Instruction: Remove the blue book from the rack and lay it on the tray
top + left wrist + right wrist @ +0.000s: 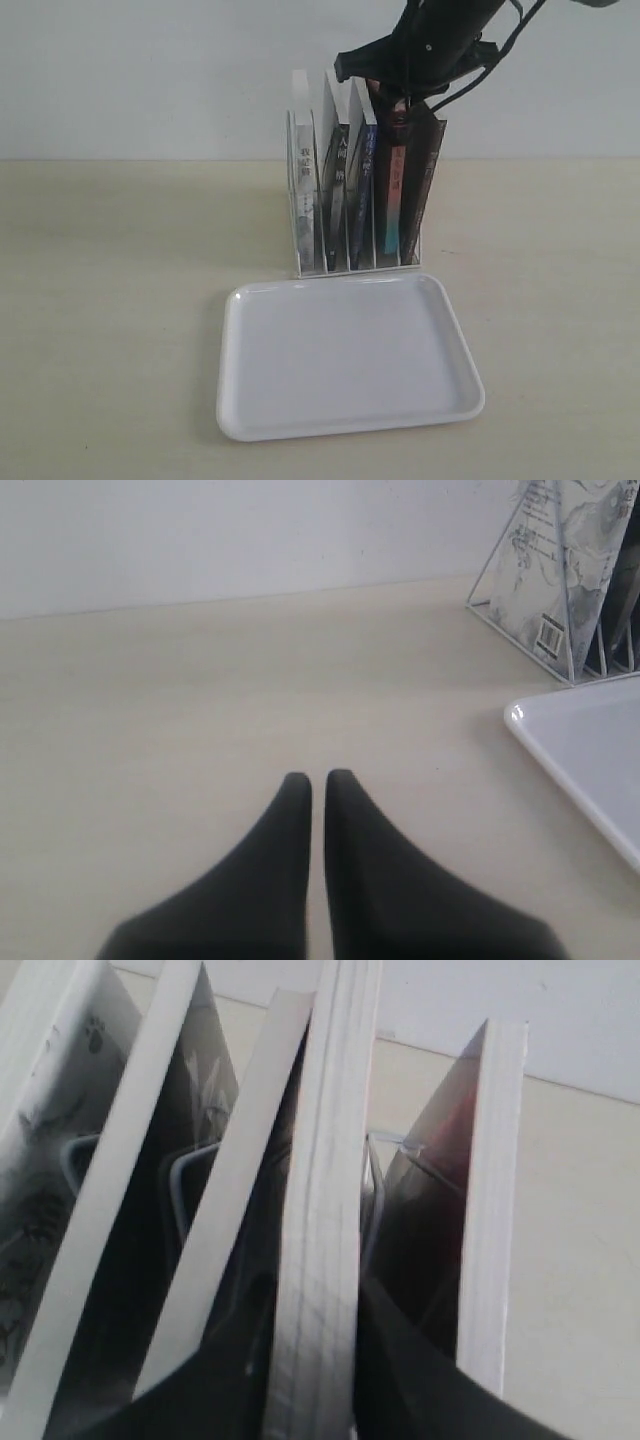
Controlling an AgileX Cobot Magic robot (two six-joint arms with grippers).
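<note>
The white wire rack [358, 270] holds several upright books. The blue book shows its dark blue spine [365, 190] third from the left, and its page edge [235, 1180] is in the right wrist view. My right gripper [400, 112] [312, 1295] comes down from above. Its fingers lie along both faces of the neighbouring book [325, 1160], fourth from the left, with a pink-red and teal spine [393, 200]. They are opening, not squeezing it. The white tray [350, 365] lies bare in front of the rack. My left gripper [317, 777] hovers shut over the table.
A white illustrated book [305, 190] and a black-spined book [340, 190] fill the left slots. A dark book [428, 190] leans in the last slot. In the left wrist view the rack's end [520, 600] and a tray corner [590, 760] are visible. A pale wall stands behind the rack.
</note>
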